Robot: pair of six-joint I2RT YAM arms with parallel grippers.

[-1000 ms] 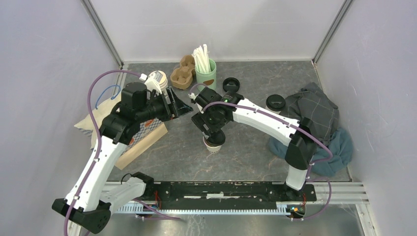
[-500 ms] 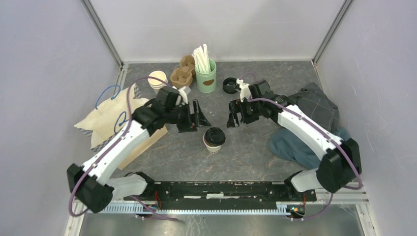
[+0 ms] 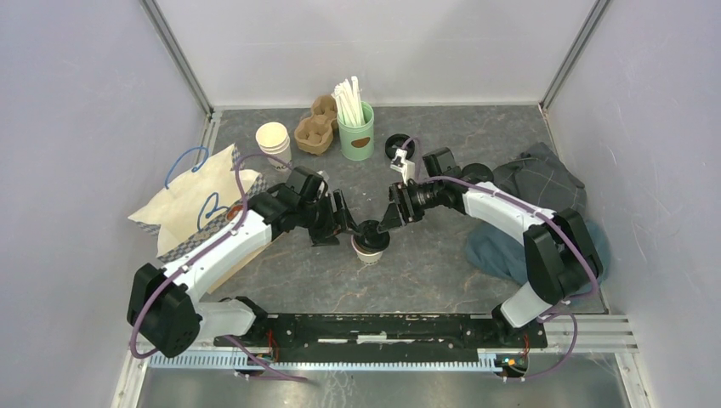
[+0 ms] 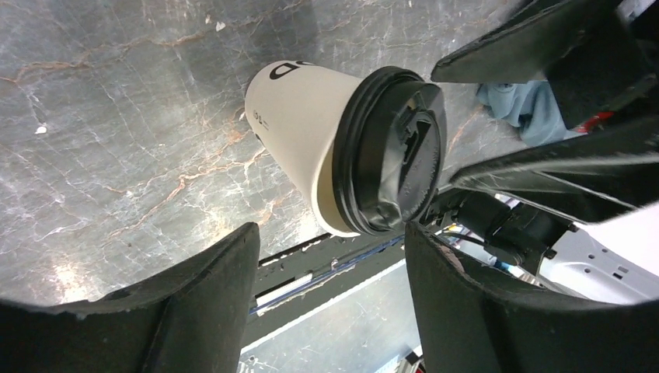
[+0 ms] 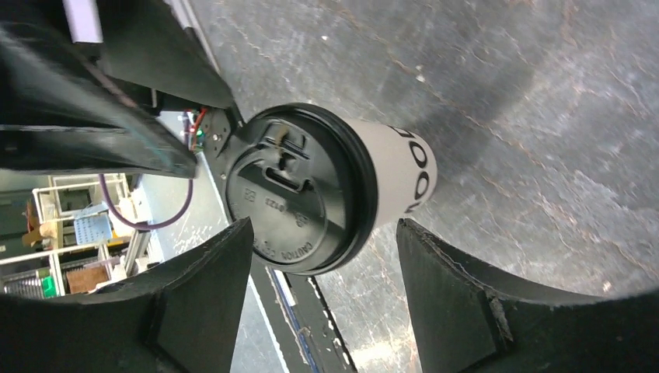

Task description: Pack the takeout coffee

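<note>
The takeout coffee, a white printed cup with a black lid, stands upright on the grey table, near the middle. My left gripper is open and empty, low at the cup's left side. My right gripper is open and empty, just up and right of the cup. In the left wrist view the cup lies just beyond my open left gripper. In the right wrist view its lid sits just beyond my open right gripper. Neither gripper holds it.
A paper bag with blue handles lies at the left. Stacked white cups, a cardboard carrier, a green holder of straws and a loose black lid stand at the back. A grey and teal cloth lies at the right.
The right gripper left the cup, drew back to the right, then came back close to it. The left gripper moved down to the cup's left side.
</note>
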